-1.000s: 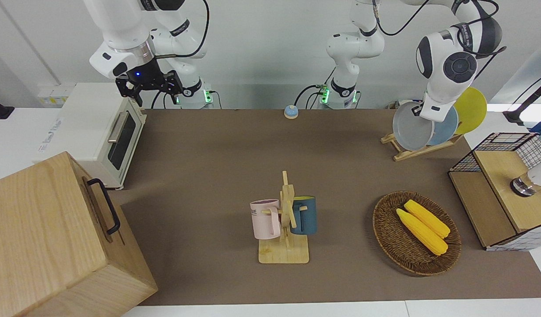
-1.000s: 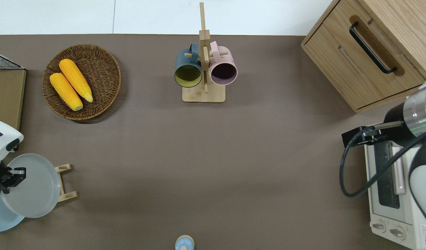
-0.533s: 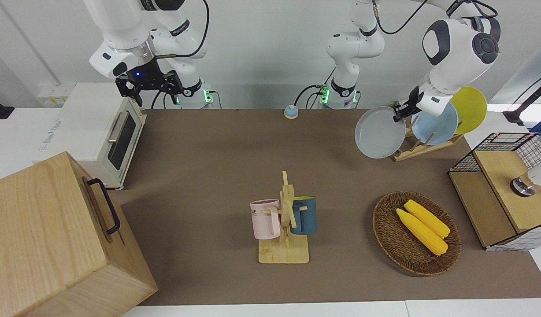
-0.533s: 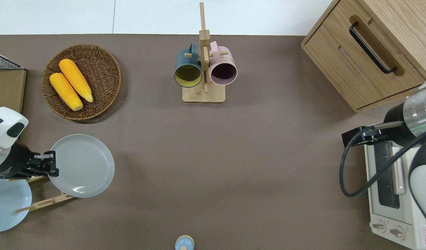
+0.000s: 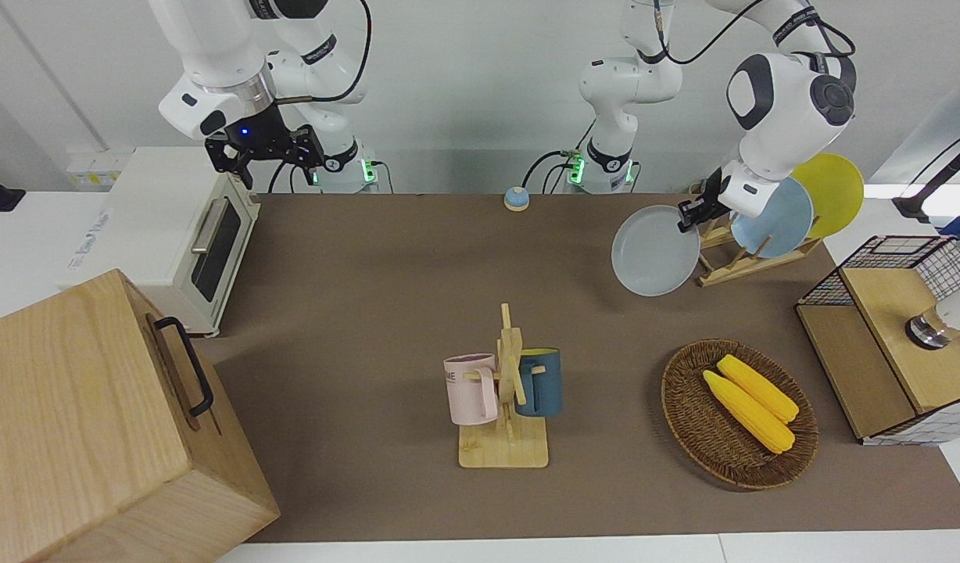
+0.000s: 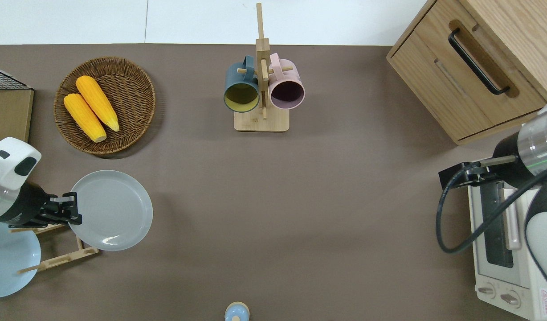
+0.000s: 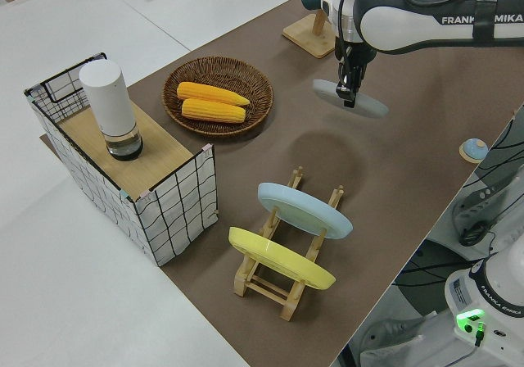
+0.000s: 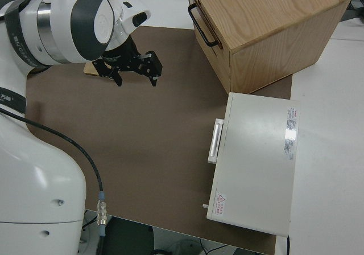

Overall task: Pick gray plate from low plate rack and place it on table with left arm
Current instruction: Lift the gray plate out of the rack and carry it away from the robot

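Overhead view: over the large brown-matted surface [image 6: 273, 200], the white jointed left arm's black pincer [image 6: 67, 210] is clenched on the rim of the round pale gray plate [image 6: 111, 209], which has swung clear of the low light-wood plate rack [image 6: 59, 256] and now hangs airborne beside it, tilted. Extraction looks complete; lowering and levelling remain. Right arm's pincer [image 5: 265, 152] parked, open.
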You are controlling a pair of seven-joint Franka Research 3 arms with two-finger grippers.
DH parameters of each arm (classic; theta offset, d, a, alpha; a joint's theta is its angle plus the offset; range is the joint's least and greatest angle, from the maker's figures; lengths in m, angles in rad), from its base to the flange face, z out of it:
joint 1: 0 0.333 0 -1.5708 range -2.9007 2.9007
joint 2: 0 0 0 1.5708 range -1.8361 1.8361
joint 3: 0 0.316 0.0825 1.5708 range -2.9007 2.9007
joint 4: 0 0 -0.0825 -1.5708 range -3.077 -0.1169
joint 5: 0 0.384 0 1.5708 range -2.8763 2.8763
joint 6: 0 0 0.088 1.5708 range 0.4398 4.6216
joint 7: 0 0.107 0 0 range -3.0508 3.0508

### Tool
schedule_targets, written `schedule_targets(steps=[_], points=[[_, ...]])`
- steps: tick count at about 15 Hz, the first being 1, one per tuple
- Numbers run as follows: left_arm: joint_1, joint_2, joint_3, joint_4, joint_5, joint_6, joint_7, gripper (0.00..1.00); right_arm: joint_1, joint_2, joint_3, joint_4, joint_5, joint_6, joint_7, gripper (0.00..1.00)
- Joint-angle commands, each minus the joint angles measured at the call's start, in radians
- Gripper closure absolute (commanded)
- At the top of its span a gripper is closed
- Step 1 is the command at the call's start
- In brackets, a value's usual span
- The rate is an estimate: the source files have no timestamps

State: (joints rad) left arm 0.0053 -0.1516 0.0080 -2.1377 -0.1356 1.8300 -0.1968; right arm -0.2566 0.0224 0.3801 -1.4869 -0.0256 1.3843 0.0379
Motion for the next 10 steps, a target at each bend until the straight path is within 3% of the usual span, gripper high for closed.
schedule_targets(steps=[1,3,10], points=[[-0.004,-0.085,-0.042,-0.168,-0.022,0.136,-0.056,1.0,-0.026,-0.002,0.023,0.01,-0.007,-0.014,0.013,0.017],[-0.005,-0.085,-0.048,-0.188,-0.022,0.146,-0.056,1.0,-0.026,-0.002,0.023,0.01,-0.007,-0.014,0.013,0.017],[-0.002,-0.029,-0.131,-0.215,-0.05,0.161,-0.122,1.0,-0.026,-0.002,0.023,0.01,-0.007,-0.014,0.013,0.017]])
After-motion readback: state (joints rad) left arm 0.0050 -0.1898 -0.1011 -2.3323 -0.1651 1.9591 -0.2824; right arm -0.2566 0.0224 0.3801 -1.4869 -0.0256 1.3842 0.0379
